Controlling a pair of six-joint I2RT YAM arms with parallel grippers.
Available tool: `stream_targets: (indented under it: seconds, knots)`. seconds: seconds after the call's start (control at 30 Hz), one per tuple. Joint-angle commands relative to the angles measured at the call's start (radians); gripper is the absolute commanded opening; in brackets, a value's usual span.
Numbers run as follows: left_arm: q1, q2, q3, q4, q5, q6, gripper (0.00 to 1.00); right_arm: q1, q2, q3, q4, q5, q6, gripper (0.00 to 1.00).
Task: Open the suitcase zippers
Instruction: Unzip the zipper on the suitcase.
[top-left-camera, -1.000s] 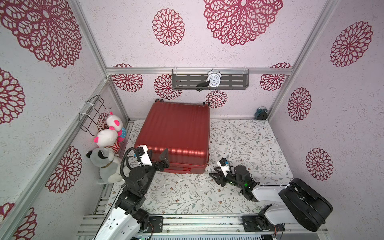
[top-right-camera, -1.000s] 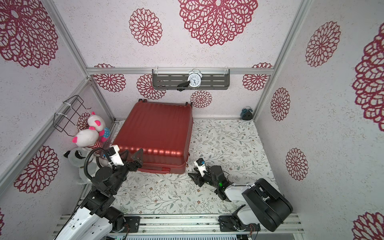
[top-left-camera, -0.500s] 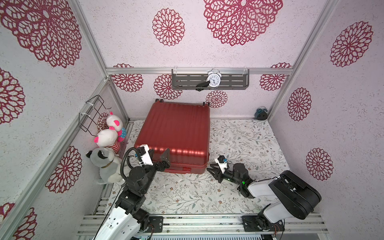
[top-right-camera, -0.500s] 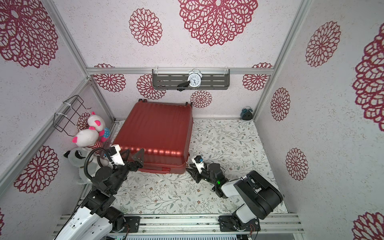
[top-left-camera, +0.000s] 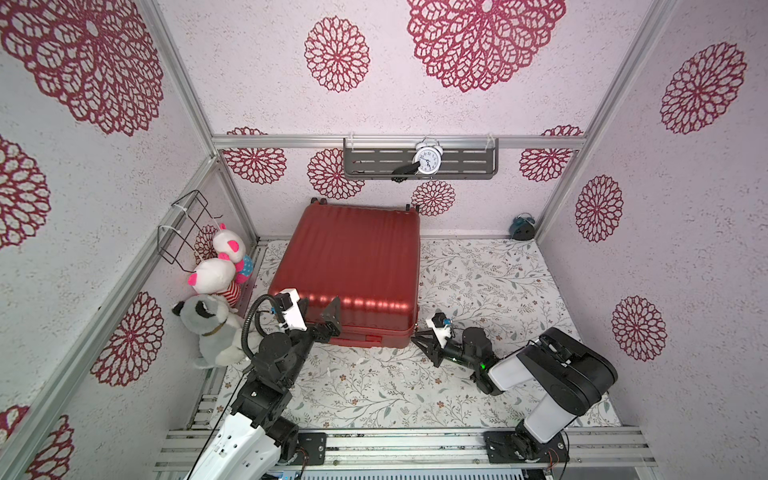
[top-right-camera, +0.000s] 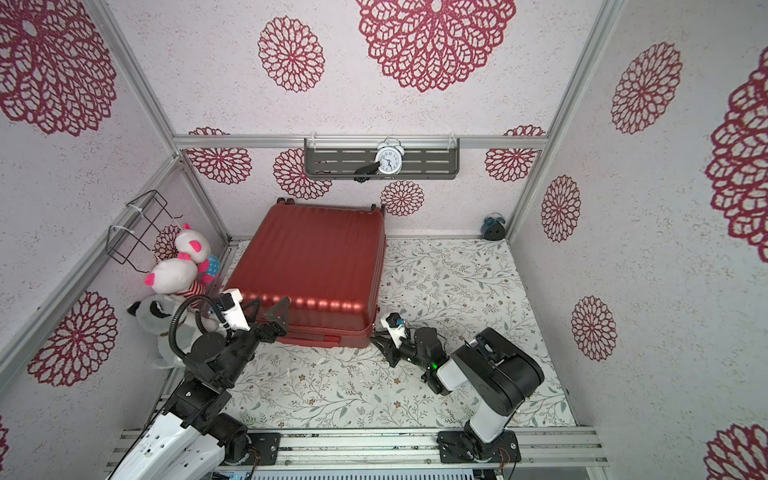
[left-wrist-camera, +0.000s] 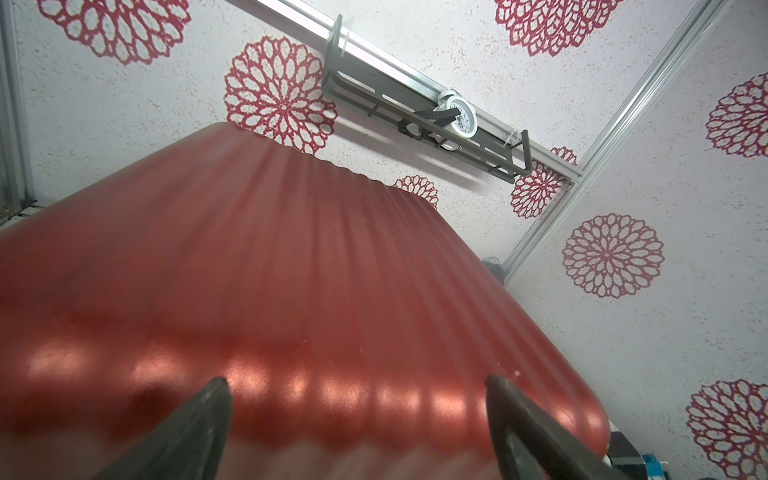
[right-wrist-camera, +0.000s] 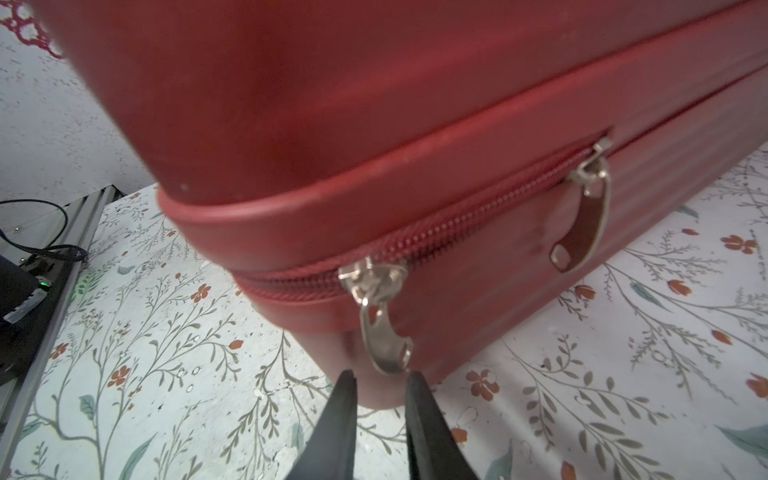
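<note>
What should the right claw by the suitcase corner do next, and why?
Probably nudge the right gripper forward a touch so the silver zipper pull slips between its fingertips, then pinch. The pull hangs at the corner of the suitcase, just beyond the narrow gap between the jaws and not yet inside it.

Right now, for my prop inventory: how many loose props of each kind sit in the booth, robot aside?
Suitcase: 1
Plush toys: 3
Alarm clocks, white and dark blue: 2
Wristwatch: 1
Total: 7
</note>
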Motion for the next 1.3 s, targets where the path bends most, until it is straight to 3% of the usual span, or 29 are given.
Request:
stream_targets:
  seconds: [0.0,0.4,0.83,0.97,1.17,1.27]
  knots:
    - [-0.007,0.005,-0.008,0.026,0.016,0.017,0.98,-0.003,-0.022,-0.004,0.089,0.013,0.009,0.25]
    - [-0.009,0.016,-0.007,0.034,0.027,0.018,0.98,-0.005,-0.049,-0.010,0.082,0.056,0.003,0.22]
    - [-0.008,0.017,-0.007,0.036,0.031,0.022,0.98,-0.005,-0.040,0.015,0.079,0.020,-0.004,0.27]
    - [-0.008,0.020,-0.007,0.036,0.033,0.025,0.98,-0.005,-0.031,0.017,0.083,-0.005,-0.010,0.22]
    - [-0.008,0.030,-0.005,0.038,0.035,0.028,0.98,-0.005,-0.035,0.026,0.061,-0.035,-0.016,0.01]
    - [-0.009,0.035,-0.004,0.038,0.034,0.030,0.98,-0.005,-0.051,0.030,0.027,-0.034,-0.032,0.00]
